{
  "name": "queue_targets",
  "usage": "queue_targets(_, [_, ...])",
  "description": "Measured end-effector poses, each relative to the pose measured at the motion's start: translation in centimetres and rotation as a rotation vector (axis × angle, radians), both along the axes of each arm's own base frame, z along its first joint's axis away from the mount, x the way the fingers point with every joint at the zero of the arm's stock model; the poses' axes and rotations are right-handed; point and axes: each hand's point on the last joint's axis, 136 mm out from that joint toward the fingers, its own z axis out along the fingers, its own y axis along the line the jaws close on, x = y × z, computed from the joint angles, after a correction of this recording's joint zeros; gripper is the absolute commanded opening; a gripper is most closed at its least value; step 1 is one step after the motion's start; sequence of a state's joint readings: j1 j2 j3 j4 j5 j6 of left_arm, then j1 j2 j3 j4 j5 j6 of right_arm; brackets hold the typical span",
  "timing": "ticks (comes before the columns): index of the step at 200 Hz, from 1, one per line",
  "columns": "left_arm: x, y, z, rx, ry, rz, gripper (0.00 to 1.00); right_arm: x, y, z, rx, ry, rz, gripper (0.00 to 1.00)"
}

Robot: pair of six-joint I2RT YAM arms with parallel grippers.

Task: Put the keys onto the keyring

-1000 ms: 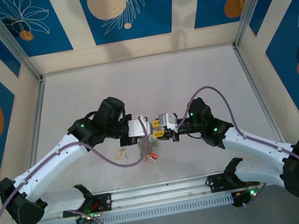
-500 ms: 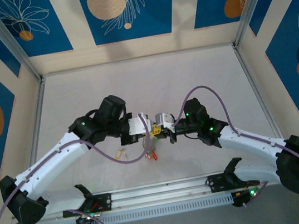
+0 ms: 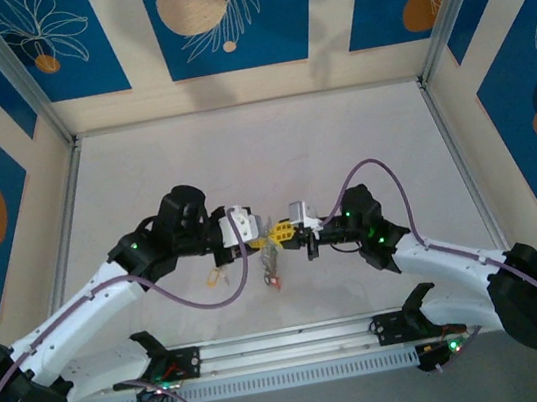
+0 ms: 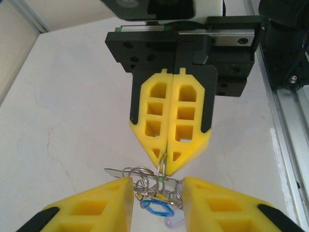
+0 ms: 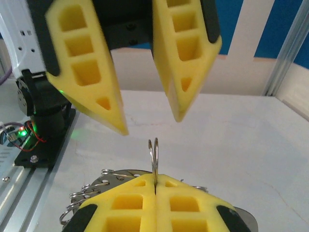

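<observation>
One pale, faintly cracked worktop (image 3: 271, 150), lying beneath both arms. The left gripper (image 5: 150, 124), its yellow fingers standing well apart and gripping nothing. The right gripper (image 4: 164, 166), facing it tip to tip, its yellow fingers pressing fully together and pinching a small silver wire ring on the large thin grey metal keyring (image 5: 153, 151), just ahead of the left fingertips, in line with their gap. Small silver keys (image 4: 153, 192) with coloured plastic tags, hanging bunched from the keyring.
</observation>
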State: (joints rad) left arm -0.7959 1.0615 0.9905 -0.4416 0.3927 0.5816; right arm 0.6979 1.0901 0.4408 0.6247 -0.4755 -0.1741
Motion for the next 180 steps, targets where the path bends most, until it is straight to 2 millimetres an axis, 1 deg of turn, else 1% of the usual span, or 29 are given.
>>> queue_targets(49, [-0.4,-0.6,0.6,-0.052,0.004,-0.044,0.3,-0.5,-0.1,1.3,0.064,-0.045,0.025,0.0])
queue_targets(73, [-0.5,-0.8,0.8,-0.064,0.002,-0.057,0.22,-0.7,-0.3,1.7,0.082,-0.059,0.026,0.0])
queue_targets(99, [-0.6,-0.8,0.6,-0.06,0.006,-0.065,0.15,-1.0,-0.5,2.0,0.094,-0.068,0.036,0.0])
queue_targets(125, [-0.6,-1.0,0.2,-0.052,0.009,-0.075,0.17,-1.1,-0.5,2.1,0.097,-0.063,0.041,0.0])
queue_targets(146, [-0.5,-1.1,-0.2,-0.041,0.013,-0.083,0.16,-1.1,-0.5,2.2,0.101,-0.062,0.047,0.0])
queue_targets(157, [-0.7,-1.1,-0.2,-0.043,0.013,-0.092,0.12,-1.2,-0.5,2.2,0.102,-0.061,0.051,0.0])
queue_targets(175, [-1.0,-1.2,-0.1,-0.048,0.021,-0.109,0.0,-1.3,-0.5,2.3,0.104,-0.065,0.053,0.0])
queue_targets(180, [-1.1,-1.2,-0.2,-0.047,0.023,-0.111,0.0,-1.3,-0.5,2.3,0.104,-0.064,0.053,0.0])
